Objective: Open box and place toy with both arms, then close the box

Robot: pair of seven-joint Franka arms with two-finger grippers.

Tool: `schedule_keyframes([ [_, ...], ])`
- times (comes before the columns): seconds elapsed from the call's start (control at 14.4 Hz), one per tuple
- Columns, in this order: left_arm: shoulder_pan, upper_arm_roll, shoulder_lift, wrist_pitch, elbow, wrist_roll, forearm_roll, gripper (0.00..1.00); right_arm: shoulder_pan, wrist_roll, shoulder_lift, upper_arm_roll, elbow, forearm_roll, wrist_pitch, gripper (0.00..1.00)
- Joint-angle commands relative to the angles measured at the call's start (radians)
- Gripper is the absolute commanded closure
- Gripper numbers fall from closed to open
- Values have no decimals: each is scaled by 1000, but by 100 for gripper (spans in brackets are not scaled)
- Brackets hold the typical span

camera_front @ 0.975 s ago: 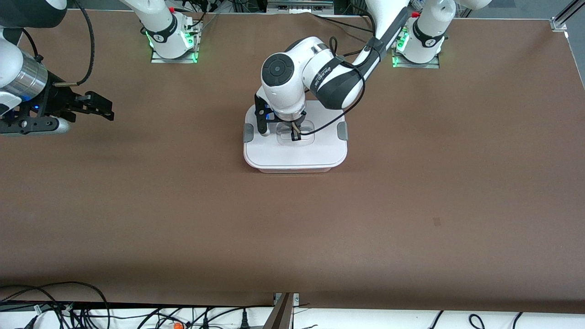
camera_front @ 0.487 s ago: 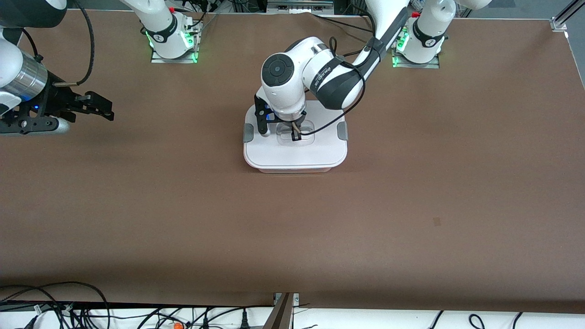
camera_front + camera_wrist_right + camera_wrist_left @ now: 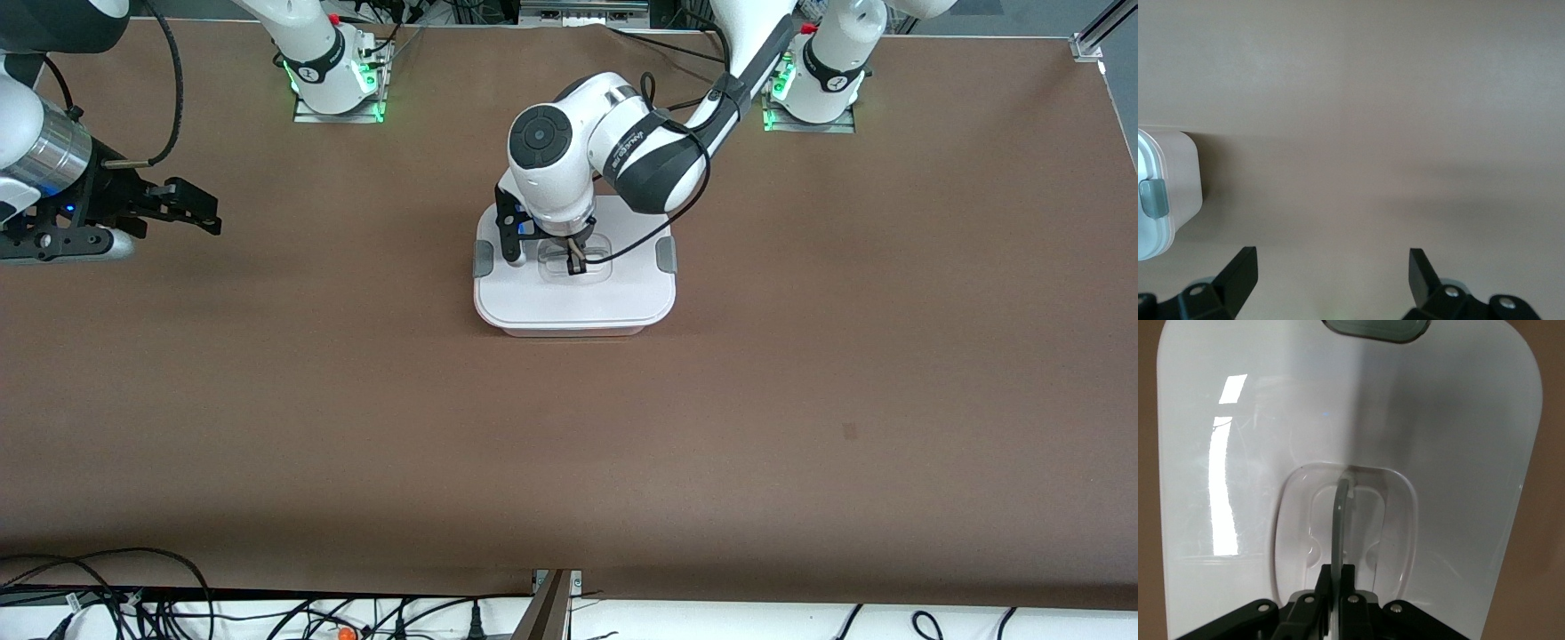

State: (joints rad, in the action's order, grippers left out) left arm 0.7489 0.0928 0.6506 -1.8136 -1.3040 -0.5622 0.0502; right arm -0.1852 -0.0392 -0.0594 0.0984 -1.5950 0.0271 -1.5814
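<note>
The box (image 3: 573, 302) stands on the table's middle with its white lid on and grey clips on two sides. My left gripper (image 3: 576, 260) is down in the lid's recessed middle, shut on the clear upright handle (image 3: 1340, 513). In the left wrist view my left gripper (image 3: 1344, 570) has its jaws pressed on either side of that handle over the white lid (image 3: 1458, 453). My right gripper (image 3: 209, 213) is open and empty over bare table at the right arm's end, where that arm waits. The right wrist view shows my right gripper (image 3: 1331, 263) and a corner of the box (image 3: 1178, 180). The toy is out of view.
The brown table top (image 3: 569, 444) stretches wide around the box. Both arm bases (image 3: 333, 84) stand along the table edge farthest from the front camera. Cables (image 3: 133, 604) hang below the edge nearest to it.
</note>
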Motion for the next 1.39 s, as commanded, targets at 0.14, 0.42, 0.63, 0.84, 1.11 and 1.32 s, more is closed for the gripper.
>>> schedule_keyframes([
  [0.14,9,-18,54,-23,17,-28,20,100,-2,-1,-3,4,17,2,8,0],
  [0.42,7,-19,60,-35,19,-33,20,100,-2,2,-3,4,17,2,8,0],
  [0.63,6,-19,60,-50,17,-64,20,100,-2,2,-3,4,17,2,9,0],
  [0.84,6,-19,58,-50,17,-64,22,100,-2,2,-3,4,17,2,11,0],
  [1.11,6,-19,47,-49,15,-62,27,100,0,4,-3,6,17,2,11,0],
  [1.32,10,-16,38,-42,6,-61,27,100,1,4,-5,6,17,2,11,0],
])
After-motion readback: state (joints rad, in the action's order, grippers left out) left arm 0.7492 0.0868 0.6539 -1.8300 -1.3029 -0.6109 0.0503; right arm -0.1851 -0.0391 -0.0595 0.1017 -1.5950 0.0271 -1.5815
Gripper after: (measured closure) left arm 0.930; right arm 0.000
